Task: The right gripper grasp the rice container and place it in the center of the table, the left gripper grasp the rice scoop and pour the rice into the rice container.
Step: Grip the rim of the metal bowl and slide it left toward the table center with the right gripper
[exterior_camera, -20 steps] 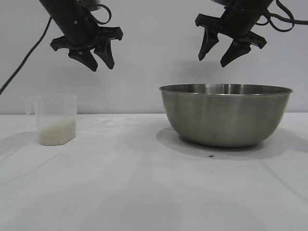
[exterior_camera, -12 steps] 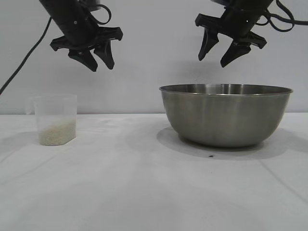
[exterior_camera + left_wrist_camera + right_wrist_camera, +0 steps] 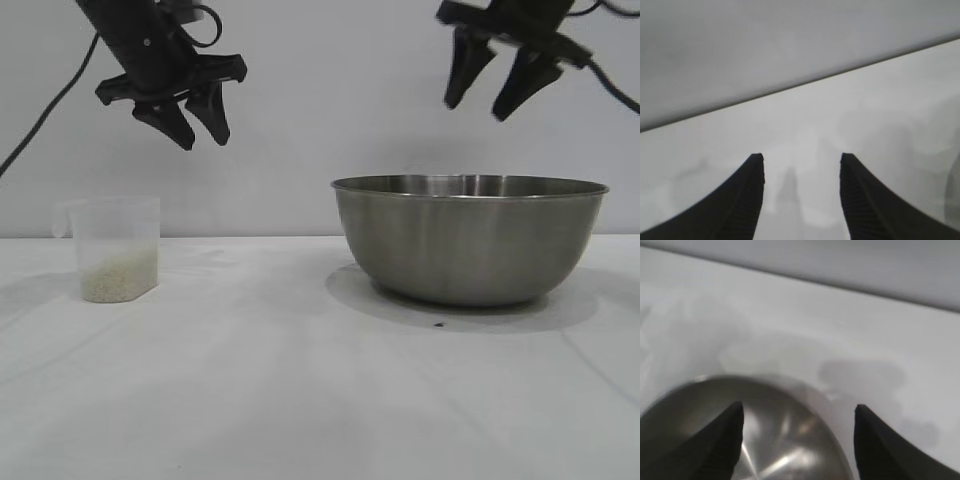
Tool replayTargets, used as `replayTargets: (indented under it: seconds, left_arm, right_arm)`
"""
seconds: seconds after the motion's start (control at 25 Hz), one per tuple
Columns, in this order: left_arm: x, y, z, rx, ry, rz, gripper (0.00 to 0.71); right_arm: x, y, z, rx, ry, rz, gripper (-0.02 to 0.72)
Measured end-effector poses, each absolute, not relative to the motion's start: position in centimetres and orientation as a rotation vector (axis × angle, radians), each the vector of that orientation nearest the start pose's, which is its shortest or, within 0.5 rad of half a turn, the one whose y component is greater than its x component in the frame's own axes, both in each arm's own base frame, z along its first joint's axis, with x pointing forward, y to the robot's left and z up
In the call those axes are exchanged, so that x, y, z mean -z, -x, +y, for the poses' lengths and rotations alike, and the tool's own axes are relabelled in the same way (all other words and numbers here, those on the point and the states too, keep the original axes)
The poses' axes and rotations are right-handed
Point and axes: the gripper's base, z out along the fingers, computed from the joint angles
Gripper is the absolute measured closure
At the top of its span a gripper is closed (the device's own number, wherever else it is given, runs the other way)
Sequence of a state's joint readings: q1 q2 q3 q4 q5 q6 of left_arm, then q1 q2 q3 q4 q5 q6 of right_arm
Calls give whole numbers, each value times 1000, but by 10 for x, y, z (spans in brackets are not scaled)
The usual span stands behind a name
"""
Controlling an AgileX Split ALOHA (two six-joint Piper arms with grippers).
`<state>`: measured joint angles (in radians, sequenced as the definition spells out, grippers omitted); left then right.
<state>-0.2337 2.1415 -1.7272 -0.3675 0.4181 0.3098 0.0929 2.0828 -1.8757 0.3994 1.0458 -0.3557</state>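
Note:
The rice container (image 3: 470, 238), a wide steel bowl, stands on the white table (image 3: 300, 400) at the right; its inside (image 3: 780, 440) shows below in the right wrist view. High above its rim hangs my right gripper (image 3: 476, 112), open and empty, its fingertips (image 3: 735, 412) wide apart. The rice scoop (image 3: 113, 248), a frosted plastic cup with rice (image 3: 118, 276) in its bottom, stands at the left. My left gripper (image 3: 200, 140) hovers open and empty above and to the right of the scoop; its wrist view shows only bare table between the fingers (image 3: 754, 165).
A plain pale wall backs the table. A small dark speck (image 3: 438, 325) lies in front of the bowl. Bare tabletop stretches between scoop and bowl and across the whole front.
The right gripper has risen and shifted right above the bowl. The left gripper has moved slightly up and left. Bowl and scoop have not moved.

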Motion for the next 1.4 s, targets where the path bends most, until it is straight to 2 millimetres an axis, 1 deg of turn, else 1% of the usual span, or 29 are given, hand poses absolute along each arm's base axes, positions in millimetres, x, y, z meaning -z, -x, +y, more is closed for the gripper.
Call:
replayTargets:
  seconds: [0.08,0.2,0.36,0.44,0.6,0.8,0.88,1.04,1.12,1.2,1.28,1.4]
  left_arm:
    - [-222,-480,-128,303,-311,2277,408]
    - [-222,-480,-128,303,-311,2277,408]
    - [-222,-480,-128,302,-313,2277,408]
    - [-222,-480,-128,302,-313,2277,408]
    - [-222,-480,-128,296,-318,2276,408]
    - [-222,-480,-128,291,-323,2276,408]
    - [-222,-480,-127,289,-325,2276,408]
    - [-222,-480,-127,285,-328,2276,408]
    - [-222,-480,-127,285,-328,2276,408]
    - [-222,-480,-127,285,-328,2276,408]
    - [-222,-481,-127,285,-327,2274,408]
    - [-222,-481,-127,284,-327,2272,408]
  right_arm:
    - [-263,-449,63,-440,440,2704,306]
    - [-260,-442,58,-426,482,2789,306]
    - [-260,-440,58,-419,490,2803,306]
    - [-256,-441,57,-399,497,2816,306]
    - [-235,-447,55,-371,507,2869,306]
    - [-198,-450,54,-390,505,2960,306]
    - [-189,-451,55,-396,504,2980,306]
    - [-180,-452,54,-396,504,2997,524]
    - [-179,-453,54,-394,504,2999,626]
    - [-179,-452,57,-397,513,2997,703]
    - [-179,-451,67,-397,544,2991,703]
    - [-179,-447,91,-401,625,2982,703]
